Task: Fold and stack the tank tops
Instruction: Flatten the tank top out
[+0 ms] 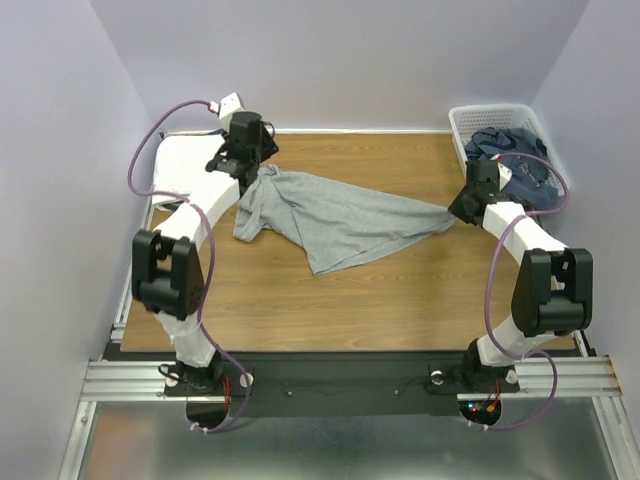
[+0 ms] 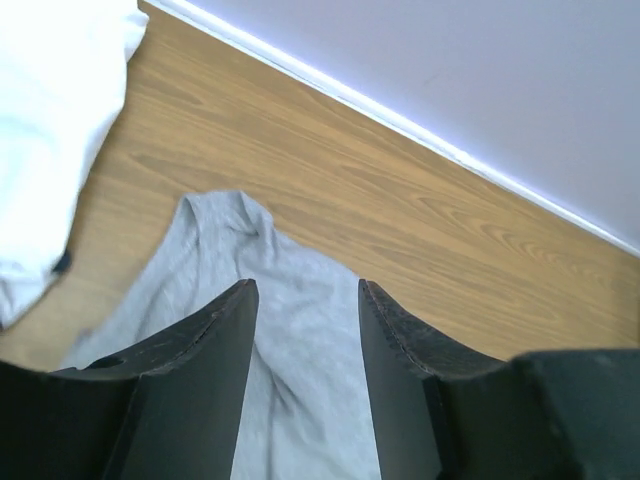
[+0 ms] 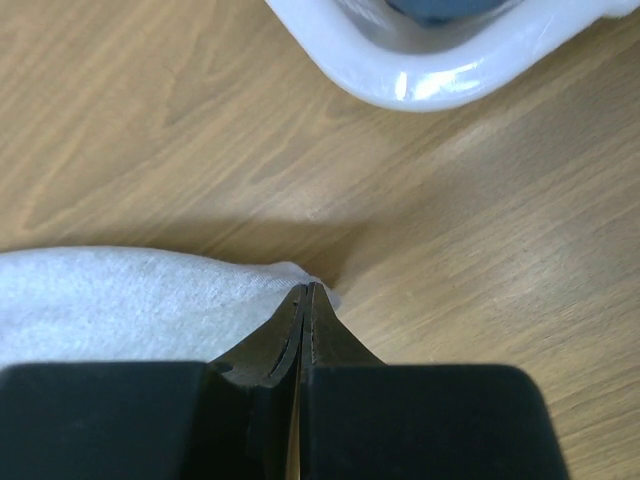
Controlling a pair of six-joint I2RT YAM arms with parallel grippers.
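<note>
A heather grey tank top (image 1: 335, 215) lies crumpled across the middle of the wooden table. My left gripper (image 1: 250, 165) is open at its far left end; in the left wrist view the grey cloth (image 2: 300, 330) lies between and below the spread fingers (image 2: 225, 320). My right gripper (image 1: 455, 212) is shut on the top's right corner; in the right wrist view the cloth (image 3: 130, 295) ends right at the closed tips (image 3: 307, 288). A folded white top (image 1: 185, 160) lies at the back left and also shows in the left wrist view (image 2: 50, 120). Dusty blue tops (image 1: 515, 155) fill the basket.
A white plastic lattice basket (image 1: 462, 125) stands at the back right, its rim close beyond my right gripper in the right wrist view (image 3: 420, 85). Lavender walls enclose the table at the back and both sides. The table's near half (image 1: 380, 310) is bare wood.
</note>
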